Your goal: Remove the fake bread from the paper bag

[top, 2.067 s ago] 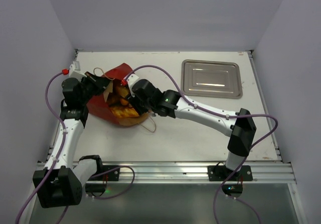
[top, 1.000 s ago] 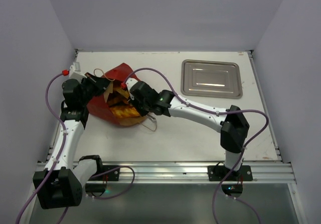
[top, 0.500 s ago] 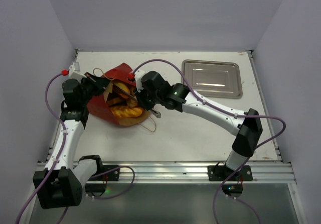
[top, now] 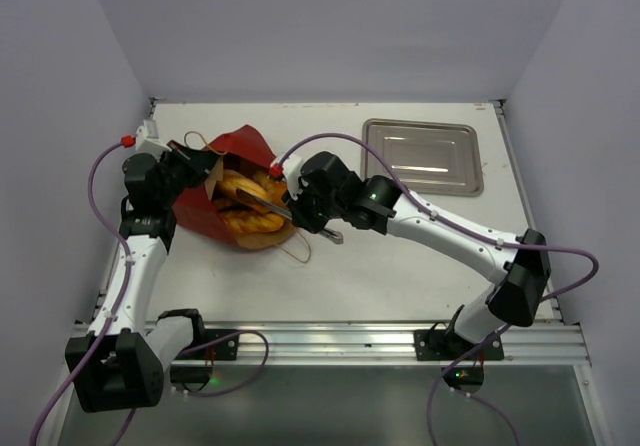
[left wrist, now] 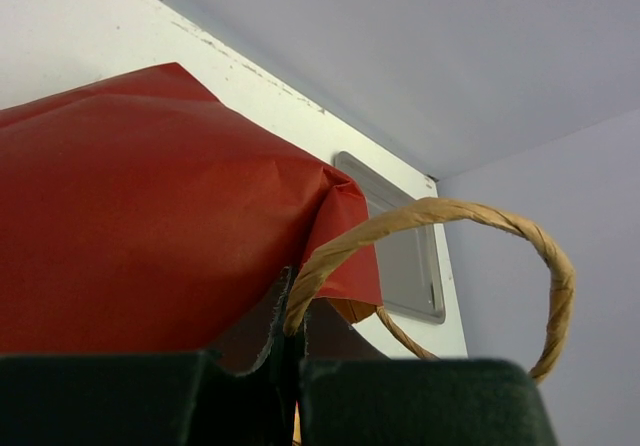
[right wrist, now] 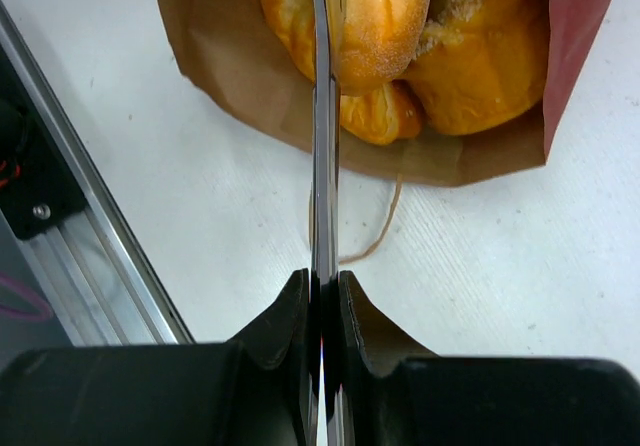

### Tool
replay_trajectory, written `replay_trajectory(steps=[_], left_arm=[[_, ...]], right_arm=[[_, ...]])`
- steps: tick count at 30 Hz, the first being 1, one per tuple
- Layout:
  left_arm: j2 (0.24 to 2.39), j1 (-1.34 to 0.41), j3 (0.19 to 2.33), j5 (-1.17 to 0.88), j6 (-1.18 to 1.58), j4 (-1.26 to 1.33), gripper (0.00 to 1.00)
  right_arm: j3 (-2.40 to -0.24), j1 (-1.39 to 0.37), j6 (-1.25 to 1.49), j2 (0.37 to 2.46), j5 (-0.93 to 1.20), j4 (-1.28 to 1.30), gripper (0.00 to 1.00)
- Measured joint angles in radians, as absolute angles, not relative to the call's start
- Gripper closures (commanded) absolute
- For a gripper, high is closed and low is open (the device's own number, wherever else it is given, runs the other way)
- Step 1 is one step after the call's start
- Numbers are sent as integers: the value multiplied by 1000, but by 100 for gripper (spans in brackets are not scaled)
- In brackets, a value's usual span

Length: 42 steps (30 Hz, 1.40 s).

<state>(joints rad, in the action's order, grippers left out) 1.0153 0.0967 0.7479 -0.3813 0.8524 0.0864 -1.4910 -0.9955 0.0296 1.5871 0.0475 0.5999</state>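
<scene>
The dark red paper bag (top: pixel 203 216) lies on its side at the left, its brown mouth facing right. Several golden fake breads (top: pixel 250 218) lie in the mouth, and they also show in the right wrist view (right wrist: pixel 470 76). My left gripper (top: pixel 192 166) is shut on the bag's upper edge by a looped handle (left wrist: pixel 452 212) and holds it up. My right gripper (top: pixel 303 206) is shut on thin metal tongs (right wrist: pixel 322 156). The tong tips reach into the bag against a long bread (right wrist: pixel 385 16).
A flat silver tray (top: pixel 422 156) lies at the back right and also shows in the left wrist view (left wrist: pixel 402 258). The bag's second handle loop (right wrist: pixel 378 228) lies on the white table by the mouth. The table's metal front rail (right wrist: pixel 90 256) is near.
My right arm has shifted slightly to the right, still at the bag's mouth, with the tongs still pointing into the bag. The left arm holds still.
</scene>
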Motion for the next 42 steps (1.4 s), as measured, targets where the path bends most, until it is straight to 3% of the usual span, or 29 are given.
replay_trajectory(steps=[24, 31, 42], left_arm=[[1036, 97, 790, -344, 845, 49, 100], [1046, 97, 816, -335, 835, 19, 100], [1040, 97, 817, -342, 817, 16, 100]], right_arm=[[-1206, -791, -278, 969, 265, 837, 100], [-1207, -729, -310, 907, 315, 885, 100], [-1235, -627, -320, 899, 190, 888, 100]])
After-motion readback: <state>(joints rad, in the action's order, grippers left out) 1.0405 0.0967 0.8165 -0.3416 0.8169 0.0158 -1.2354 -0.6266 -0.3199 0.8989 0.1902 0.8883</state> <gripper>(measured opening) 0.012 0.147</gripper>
